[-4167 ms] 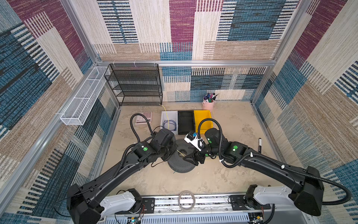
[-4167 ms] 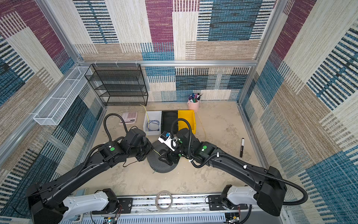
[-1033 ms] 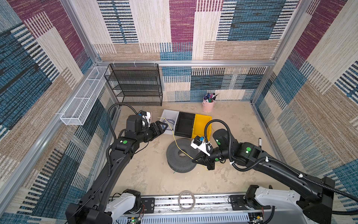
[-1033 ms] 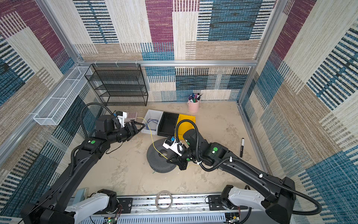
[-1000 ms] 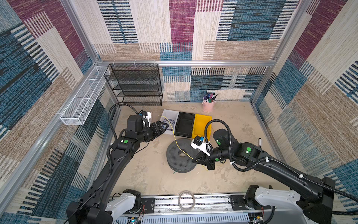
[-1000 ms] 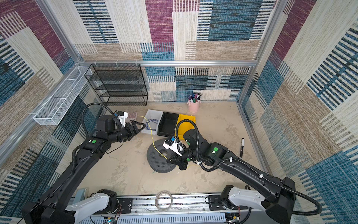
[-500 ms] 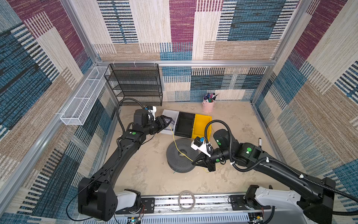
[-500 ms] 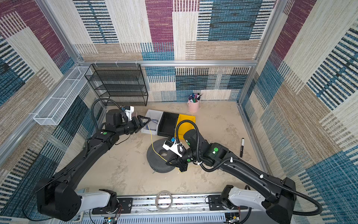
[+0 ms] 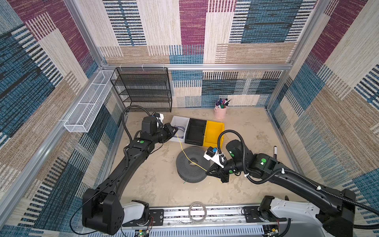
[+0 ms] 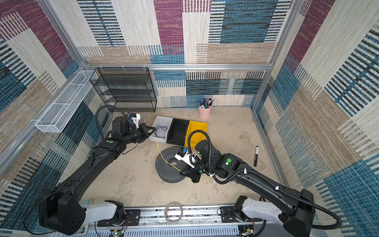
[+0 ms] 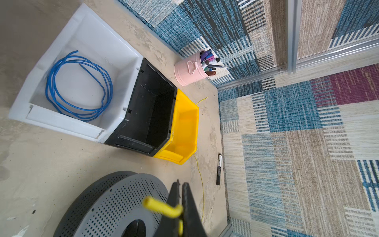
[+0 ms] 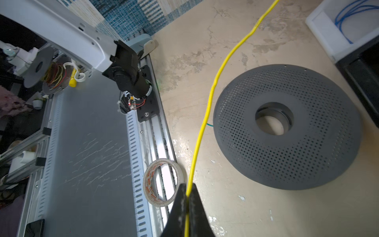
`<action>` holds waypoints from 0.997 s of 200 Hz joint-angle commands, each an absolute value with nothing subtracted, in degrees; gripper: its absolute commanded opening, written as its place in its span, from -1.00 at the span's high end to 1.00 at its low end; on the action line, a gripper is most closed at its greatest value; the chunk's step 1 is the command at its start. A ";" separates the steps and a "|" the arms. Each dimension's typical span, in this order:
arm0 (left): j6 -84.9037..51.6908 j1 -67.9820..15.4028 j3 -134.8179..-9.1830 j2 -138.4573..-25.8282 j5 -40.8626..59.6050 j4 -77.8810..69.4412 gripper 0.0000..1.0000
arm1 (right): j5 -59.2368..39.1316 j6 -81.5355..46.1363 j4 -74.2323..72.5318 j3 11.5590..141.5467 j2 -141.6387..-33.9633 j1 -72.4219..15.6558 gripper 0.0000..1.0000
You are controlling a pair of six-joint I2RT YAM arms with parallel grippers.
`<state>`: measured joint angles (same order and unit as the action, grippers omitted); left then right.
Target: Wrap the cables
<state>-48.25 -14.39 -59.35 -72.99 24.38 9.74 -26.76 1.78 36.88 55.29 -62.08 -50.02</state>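
The yellow cable [image 9: 185, 156] runs in a slack curve between my two grippers, passing over a grey perforated spool [image 9: 192, 164] that lies flat on the floor. By the white bin, my left gripper [image 9: 176, 130] is shut on the cable's far end; in the left wrist view a bent yellow stub [image 11: 162, 207] sticks out beside the closed fingers of that gripper [image 11: 180, 184]. At the spool's near right edge my right gripper [image 9: 207, 171] is shut on the cable, and in the right wrist view the cable [image 12: 213, 92] runs into this gripper [image 12: 187, 185]. A coiled blue cable [image 11: 79, 86] lies in the white bin [image 9: 180, 117].
A black bin [image 9: 195, 131] and a yellow bin [image 9: 214, 132] stand next to the white one. Behind them is a pink cup of markers [image 9: 221, 111]. A black marker [image 9: 275, 151] lies near the right wall. A tape roll [image 9: 197, 211] sits on the front rail, a black wire rack [image 9: 143, 90] at the back left.
My left gripper moved a little toward the white bin and closed on the yellow cable's end. The right arm stayed by the spool, still around the cable.
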 commanded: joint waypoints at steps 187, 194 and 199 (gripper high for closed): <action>-61.92 -33.74 -48.43 -58.23 -2.96 17.34 1.00 | -33.83 -4.11 17.15 68.37 -84.75 -49.97 -0.48; -61.36 -33.75 -48.51 -58.10 -2.68 17.23 1.00 | -35.30 -4.61 15.96 68.00 -84.96 -49.98 -0.45; -61.03 -33.76 -48.59 -58.10 -2.56 17.22 1.00 | -36.16 -5.03 15.18 67.91 -85.24 -49.96 -0.43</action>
